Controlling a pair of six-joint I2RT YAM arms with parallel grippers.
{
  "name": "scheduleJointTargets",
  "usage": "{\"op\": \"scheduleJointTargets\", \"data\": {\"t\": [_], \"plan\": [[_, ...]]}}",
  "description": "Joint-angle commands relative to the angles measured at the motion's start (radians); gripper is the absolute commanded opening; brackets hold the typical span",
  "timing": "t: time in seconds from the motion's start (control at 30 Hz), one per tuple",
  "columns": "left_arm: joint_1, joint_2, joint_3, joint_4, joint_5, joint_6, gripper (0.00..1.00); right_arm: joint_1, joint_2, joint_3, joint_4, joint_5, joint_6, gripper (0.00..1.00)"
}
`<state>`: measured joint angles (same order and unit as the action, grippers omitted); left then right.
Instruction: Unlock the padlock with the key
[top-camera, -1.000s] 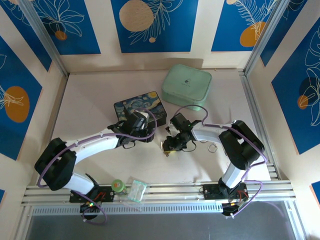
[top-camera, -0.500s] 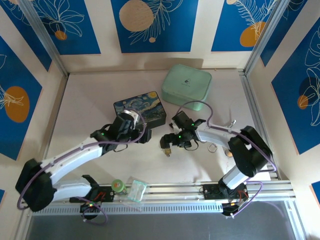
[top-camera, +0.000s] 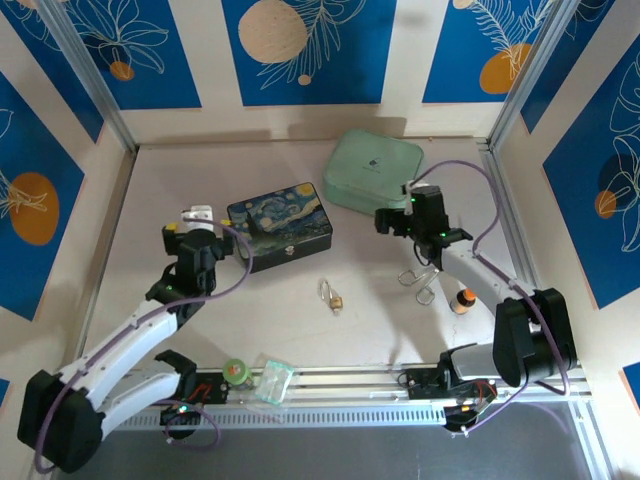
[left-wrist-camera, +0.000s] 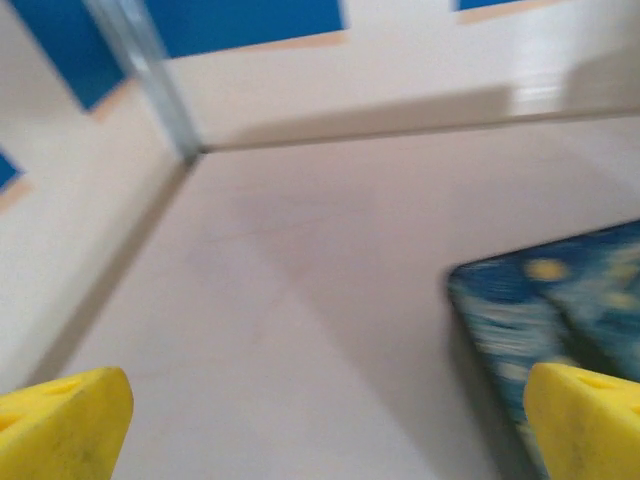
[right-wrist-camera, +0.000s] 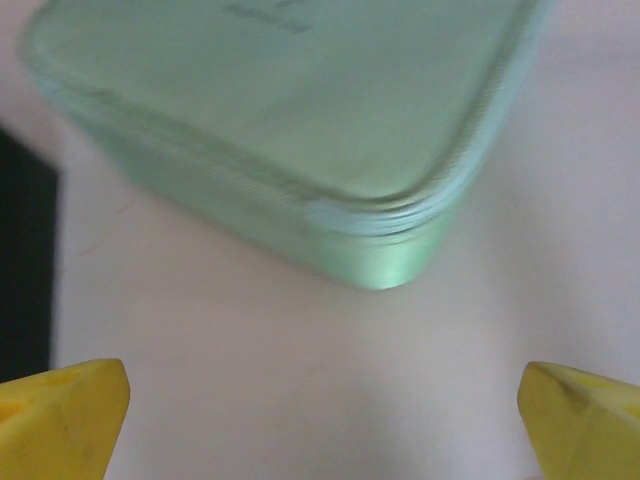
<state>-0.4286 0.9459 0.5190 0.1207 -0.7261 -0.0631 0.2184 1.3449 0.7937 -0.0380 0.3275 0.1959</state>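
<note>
Nothing held on either side; left gripper (left-wrist-camera: 325, 425) with yellow fingers (left-wrist-camera: 60, 425) spread wide over bare table (left-wrist-camera: 300, 300), painted box (left-wrist-camera: 560, 310) just off to the right of them; right gripper (right-wrist-camera: 320, 420) spread wide too, fingers (right-wrist-camera: 60, 420) empty, green case (right-wrist-camera: 300, 130) close ahead of them. Padlock (top-camera: 334, 296) lying loose on the table, well apart from both sets of fingers, roughly between them and nearer the arm bases; brass body toward the near side, silver shackle toward the far side. Cannot tell at this size whether sprung or latched; shackle seemingly skewed off the body, hinting at open, but no more than a hint. Cannot tell the key apart from the padlock either; possibly seated in the lock, possibly not. Wire rings (top-camera: 420, 285) and a small orange-topped thing (top-camera: 461, 300) on the near side of the right fingers, no part of the job. Judging by all that: either already unlocked, or not yet started; if latched, everything left to do: finding the key, steadying the brass body, seating and turning.
</note>
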Motion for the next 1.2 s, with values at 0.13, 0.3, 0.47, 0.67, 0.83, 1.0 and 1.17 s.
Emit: {"op": "scheduleJointTargets", "data": {"t": [0.13,0.3,0.47,0.67,0.83,1.0,1.17], "plan": [[0.244,0.100,-0.134,0.300,0.144,0.058,1.00,-0.214,0.011,-0.192,0.367,-0.126,-0.026,0.99],[0.359,0.238,-0.191,0.508,0.311,-0.039,1.00,-0.230,0.043,-0.309,0.632,-0.134,-0.038,1.00],[0.422,0.421,-0.243,0.776,0.408,-0.080,1.00,-0.228,0.095,-0.330,0.706,-0.188,-0.064,0.99],[0.449,0.472,-0.257,0.869,0.492,-0.076,1.00,-0.211,0.174,-0.378,0.852,-0.170,-0.078,0.99],[0.448,0.491,-0.260,0.899,0.594,-0.033,1.00,-0.200,0.178,-0.384,0.865,-0.145,-0.084,0.99],[0.429,0.653,-0.206,0.999,0.767,0.049,1.00,-0.197,0.178,-0.386,0.868,-0.139,-0.084,0.99],[0.402,0.602,-0.177,0.849,0.665,0.051,1.00,-0.196,0.178,-0.387,0.872,-0.136,-0.085,0.99]]}}
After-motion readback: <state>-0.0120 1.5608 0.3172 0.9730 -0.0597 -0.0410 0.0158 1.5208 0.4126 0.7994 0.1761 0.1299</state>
